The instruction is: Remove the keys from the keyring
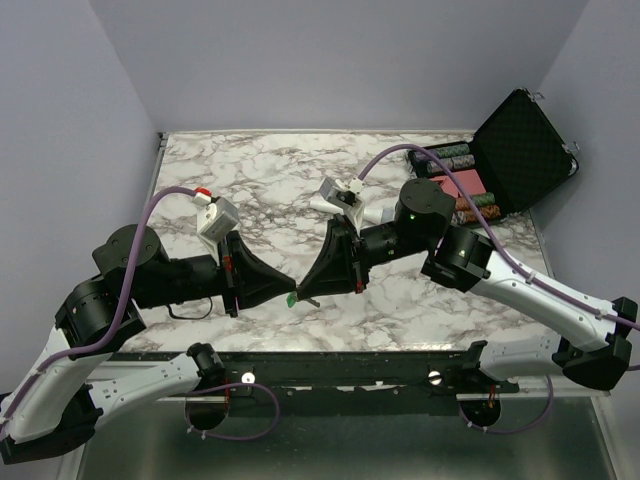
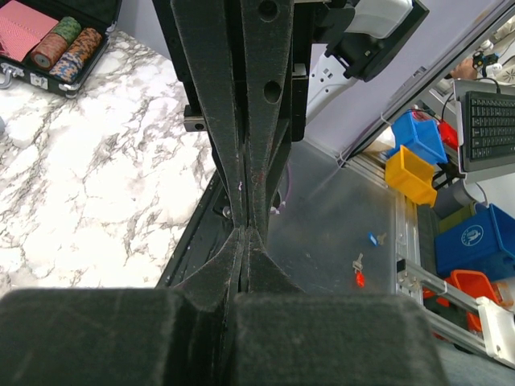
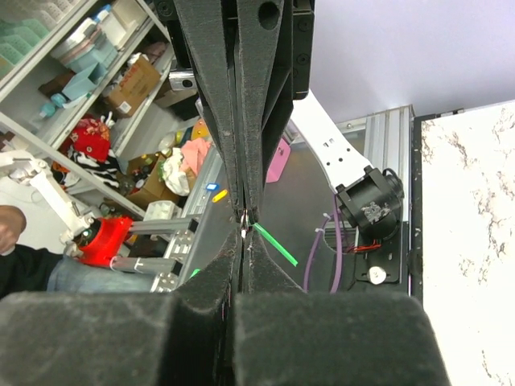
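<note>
Both arms pair glossy white link shells [image 1: 130,378] with matte black cylindrical joint housings [image 1: 128,255], lilac cables [image 1: 147,218] trailing along them, white boxy wrist cameras [image 1: 217,222], black wedge-shaped fingers [image 1: 262,280], and a small green light [image 1: 410,211] on the right arm's joint.

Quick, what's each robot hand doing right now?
Left gripper: closed; what it pinches cannot be told.
Right gripper: closed, apparently on the keyring.

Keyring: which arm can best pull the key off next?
Probably left. The green keyring pokes out where the shut right end effector meets the shut left end effector; its wrist camera sees it, the left's doesn't. Who pinches what is unclear.
</note>
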Available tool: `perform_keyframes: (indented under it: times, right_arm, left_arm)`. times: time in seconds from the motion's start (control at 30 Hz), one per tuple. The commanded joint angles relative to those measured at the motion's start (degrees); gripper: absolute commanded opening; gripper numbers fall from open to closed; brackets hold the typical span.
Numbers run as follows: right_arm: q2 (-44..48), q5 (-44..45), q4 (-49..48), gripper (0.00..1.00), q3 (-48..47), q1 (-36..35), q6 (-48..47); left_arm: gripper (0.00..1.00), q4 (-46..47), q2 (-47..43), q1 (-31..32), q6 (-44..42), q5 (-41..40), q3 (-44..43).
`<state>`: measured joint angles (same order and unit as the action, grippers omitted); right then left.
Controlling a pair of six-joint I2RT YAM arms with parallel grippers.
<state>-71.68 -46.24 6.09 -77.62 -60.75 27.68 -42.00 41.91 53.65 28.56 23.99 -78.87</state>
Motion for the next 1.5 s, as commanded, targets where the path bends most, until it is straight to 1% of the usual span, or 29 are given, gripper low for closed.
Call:
perform_keyframes:
  times: [0.0, 0.13, 0.17, 0.2, 0.23, 0.27, 0.33, 0.37, 0.4, 0.53, 0.6, 0.67, 0.77, 0.93, 1.27, 1.47]
  right_arm:
    - [-0.3, 0.8, -1.1, 0.01, -0.2, 0.0, 0.2]
    - [0.4, 0.4, -1.6, 0.01, 0.6, -0.1, -0.1]
    - [0.6, 0.4, -1.6, 0.01, 0.9, 0.0, -0.1]
    - [0.8, 0.3, -1.8, 0.01, 1.2, 0.0, -0.2]
    - [1.1, 0.1, -1.8, 0.01, 1.7, -0.1, -0.3]
    - [1.5, 0.0, -2.0, 0.01, 2.2, -0.1, -0.4]
    - [2.2, -0.1, -2.6, 0.01, 3.3, -0.1, -0.3]
    - [2.7, 0.0, -2.9, 0.01, 3.8, 0.0, -0.3]
    - [3.0, 0.1, -3.4, 0.01, 4.1, 0.0, -0.2]
    - [4.1, 1.1, -4.9, 0.01, 4.2, 0.0, 0.4]
    - [4.7, 1.6, -5.5, 0.01, 4.2, 0.0, 0.9]
    - [5.2, 2.4, -7.5, 0.01, 4.4, 0.0, 1.3]
    - [5.9, 2.5, -10.3, 0.01, 5.3, 0.0, 2.4]
    - [5.5, 1.6, -12.1, 0.01, 5.8, 0.0, 3.3]
    - [5.1, 1.3, -11.7, 0.01, 5.6, 0.0, 3.8]
    - [4.7, 1.3, -11.8, 0.01, 5.5, 0.0, 3.6]
  left_arm:
    - [0.0, 1.4, -0.1, 0.2, 0.4, -1.0, 1.0]
    - [0.0, 0.9, 0.1, 0.2, 0.2, -1.0, 1.1]
    - [0.06, 0.7, 0.1, 0.2, 0.1, -1.1, 1.0]
    - [0.19, 0.7, 0.0, 0.2, 0.1, -1.6, 1.1]
    - [0.35, 1.0, -0.2, 0.2, 0.4, -2.4, 1.3]
    - [0.46, 1.7, -0.9, 0.2, 0.8, -3.3, 1.5]
    - [0.63, 4.5, -2.4, 0.2, 1.9, -5.2, 2.8]
    - [0.83, 6.2, -3.3, 0.2, 2.6, -5.5, 3.5]
    - [0.87, 7.8, -4.3, 0.2, 3.2, -6.3, 4.6]
    - [0.86, 15.2, -8.7, 0.2, 6.4, -9.7, 9.7]
    - [0.8, 20.1, -10.9, 0.2, 8.3, -10.1, 13.2]
    - [0.76, 23.6, -12.6, 0.2, 9.8, -9.8, 15.9]
    - [0.74, 26.3, -13.7, 0.2, 11.0, -9.0, 18.9]
    - [0.67, 31.3, -13.3, 0.2, 12.6, -5.1, 21.1]
    - [0.62, 35.7, -11.1, 0.2, 12.5, -0.1, 21.2]
    - [0.52, 34.7, -10.2, 0.3, 12.4, 1.4, 21.4]
